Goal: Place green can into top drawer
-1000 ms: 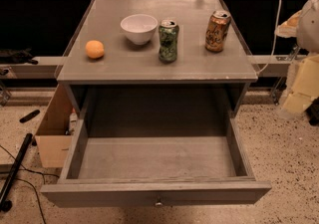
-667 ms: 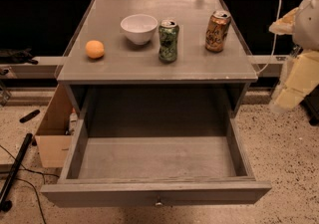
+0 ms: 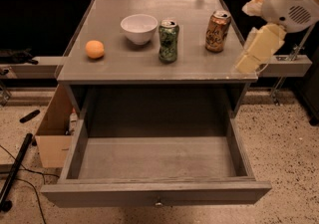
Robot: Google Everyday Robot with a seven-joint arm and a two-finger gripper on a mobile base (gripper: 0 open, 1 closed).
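The green can point(image 3: 168, 41) stands upright near the middle of the grey tabletop point(image 3: 124, 64), between a white bowl and an orange-gold can. The top drawer point(image 3: 149, 196) is pulled fully open below the tabletop, and its inside is bare. My gripper point(image 3: 253, 53), cream-coloured on a white arm, hangs over the table's right front corner. It is to the right of the green can, apart from it, and holds nothing that I can see.
A white bowl point(image 3: 139, 28) and an orange point(image 3: 94, 49) sit left of the green can. The orange-gold can point(image 3: 218, 31) stands between the green can and my arm. A cardboard box point(image 3: 52, 136) and a black pole point(image 3: 15, 168) are on the floor at the left.
My arm and gripper have moved left, from beyond the table's right side to over its right front corner. The cans, bowl, orange and drawer have not moved.
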